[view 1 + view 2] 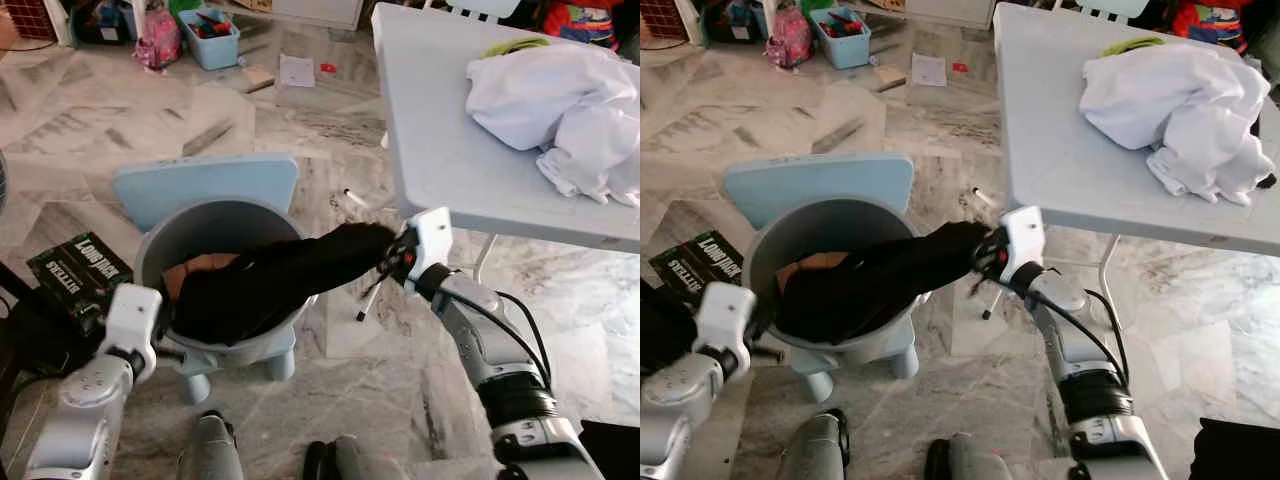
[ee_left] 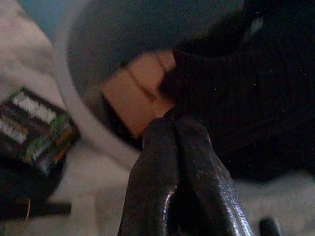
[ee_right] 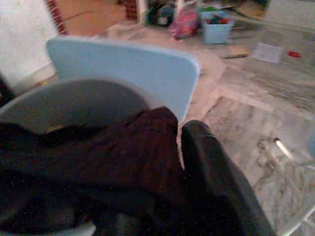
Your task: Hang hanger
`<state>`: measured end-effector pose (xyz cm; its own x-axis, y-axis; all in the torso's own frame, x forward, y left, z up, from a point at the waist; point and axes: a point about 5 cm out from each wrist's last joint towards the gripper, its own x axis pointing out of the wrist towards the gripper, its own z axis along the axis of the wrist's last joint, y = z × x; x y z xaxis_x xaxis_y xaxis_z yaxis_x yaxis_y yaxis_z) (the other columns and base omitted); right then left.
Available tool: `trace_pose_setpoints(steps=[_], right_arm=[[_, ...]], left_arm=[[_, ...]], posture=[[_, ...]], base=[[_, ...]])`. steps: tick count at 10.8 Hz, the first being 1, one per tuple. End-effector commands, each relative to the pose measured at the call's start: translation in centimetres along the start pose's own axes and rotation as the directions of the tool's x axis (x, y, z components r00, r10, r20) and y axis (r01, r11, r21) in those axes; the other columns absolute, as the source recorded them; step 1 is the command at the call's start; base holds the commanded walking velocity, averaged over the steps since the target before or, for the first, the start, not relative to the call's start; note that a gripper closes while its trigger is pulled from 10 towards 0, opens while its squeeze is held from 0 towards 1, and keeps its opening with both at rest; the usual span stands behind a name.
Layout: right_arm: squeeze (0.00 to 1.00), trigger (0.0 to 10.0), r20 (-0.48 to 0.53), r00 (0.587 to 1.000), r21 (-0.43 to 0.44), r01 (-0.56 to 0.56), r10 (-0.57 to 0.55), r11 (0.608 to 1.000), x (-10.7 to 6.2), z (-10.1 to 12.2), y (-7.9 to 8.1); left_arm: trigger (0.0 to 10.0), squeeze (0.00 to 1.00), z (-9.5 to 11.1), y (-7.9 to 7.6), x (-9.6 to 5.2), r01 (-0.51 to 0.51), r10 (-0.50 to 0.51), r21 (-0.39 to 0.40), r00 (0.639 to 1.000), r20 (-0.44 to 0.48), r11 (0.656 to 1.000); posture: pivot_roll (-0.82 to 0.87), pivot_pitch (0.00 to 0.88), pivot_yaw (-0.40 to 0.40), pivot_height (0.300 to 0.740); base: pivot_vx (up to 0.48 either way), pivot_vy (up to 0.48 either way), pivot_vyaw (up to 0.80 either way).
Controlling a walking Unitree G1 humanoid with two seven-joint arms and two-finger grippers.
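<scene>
Both my grippers were busy: my right gripper was clamped on a black garment, my left gripper pressed together at the rim of the grey bucket. Hanging had barely begun (I could make out no hanger). Most of the garment lay in the bucket, over something tan; white laundry waited on the table.

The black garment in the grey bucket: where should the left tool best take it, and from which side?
Probably the bunched fold of the black garment at the near rim of the grey bucket, coming from above. The left tool sits there; the right tool holds the stretched-out end.
</scene>
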<state>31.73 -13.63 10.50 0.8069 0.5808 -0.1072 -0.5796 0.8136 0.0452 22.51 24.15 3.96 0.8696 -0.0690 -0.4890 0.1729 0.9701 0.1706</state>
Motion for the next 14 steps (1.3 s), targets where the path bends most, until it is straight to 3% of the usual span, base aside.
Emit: trace_pose_setpoints(steps=[1, 2, 4, 6, 8, 10, 11, 12, 14], right_arm=[[1.0, 10.0, 0.039, 0.997, -0.047, 0.07, -0.068, 0.996, -1.4, 1.1, -2.1], [1.0, 10.0, 0.034, 0.997, -0.061, 0.064, -0.062, 0.996, -1.5, 1.0, -2.1], [1.0, 10.0, -0.041, 0.992, -0.124, -0.126, 0.122, 0.984, -1.8, 0.4, -0.6], [1.0, 10.0, -0.174, 0.941, -0.189, -0.322, 0.291, 0.928, -2.9, -0.5, 0.0], [1.0, 10.0, -0.208, 0.916, -0.179, -0.381, 0.344, 0.907, -3.6, -0.5, -0.6], [1.0, 10.0, -0.217, 0.936, -0.231, -0.326, 0.278, 0.917, -3.4, -0.9, -0.9], [1.0, 10.0, -0.204, 0.944, -0.236, -0.306, 0.261, 0.922, -3.3, -1.1, -0.7], [1.0, 10.0, -0.191, 0.952, -0.25, -0.284, 0.241, 0.926, -3.1, -1.4, -0.4], [1.0, 10.0, -0.181, 0.959, -0.259, -0.262, 0.22, 0.93, -2.9, -1.7, -0.2]], left_arm=[[0.0, 0.0, -3.5, 1.2, -1.0, -0.076, 0.078, 0.02, 0.984, -0.162, 0.997], [0.0, 0.0, -4.4, 0.7, -1.2, -0.045, 0.051, 0.032, 0.978, -0.202, 0.998], [0.0, 0.0, -4.8, 0.7, -1.1, -0.045, 0.05, 0.026, 0.975, -0.217, 0.999], [0.0, 0.0, -4.6, 1.4, -0.8, -0.076, 0.082, 0.037, 0.974, -0.209, 0.996], [0.0, 0.0, -4.4, 2.1, -0.8, -0.128, 0.135, 0.05, 0.972, -0.194, 0.991], [0.0, 0.0, -3.2, 2.8, -0.6, -0.193, 0.196, 0.042, 0.973, -0.119, 0.98], [0.0, 0.0, -2.2, 3.1, -0.4, -0.214, 0.22, 0.081, 0.974, -0.062, 0.973], [0.0, 0.0, -0.9, 2.6, -0.1, -0.191, 0.191, 0.077, 0.981, -0.002, 0.979], [0.0, 0.0, -1.8, 1.7, 0.1, -0.112, 0.119, 0.092, 0.991, -0.066, 0.989]], posture=[[0.01, 0.121, -0.17, 0.74], [0.01, 0.121, -0.17, 0.74], [0.01, 0.122, -0.169, 0.74], [0.0, 0.12, -0.168, 0.74], [0.0, 0.12, -0.167, 0.74], [0.0, 0.12, -0.162, 0.74], [0.01, 0.12, -0.16, 0.74], [0.01, 0.118, -0.156, 0.74], [0.01, 0.117, -0.152, 0.74]], base=[[0.0, 0.0, 0.0], [0.0, 0.0, 0.0], [0.0, 0.0, 0.0], [0.0, 0.0, 0.0], [0.0, 0.0, 0.0], [0.0, 0.0, 0.0], [0.0, 0.0, 0.0], [0.0, 0.0, 0.0], [0.0, 0.0, 0.0]])
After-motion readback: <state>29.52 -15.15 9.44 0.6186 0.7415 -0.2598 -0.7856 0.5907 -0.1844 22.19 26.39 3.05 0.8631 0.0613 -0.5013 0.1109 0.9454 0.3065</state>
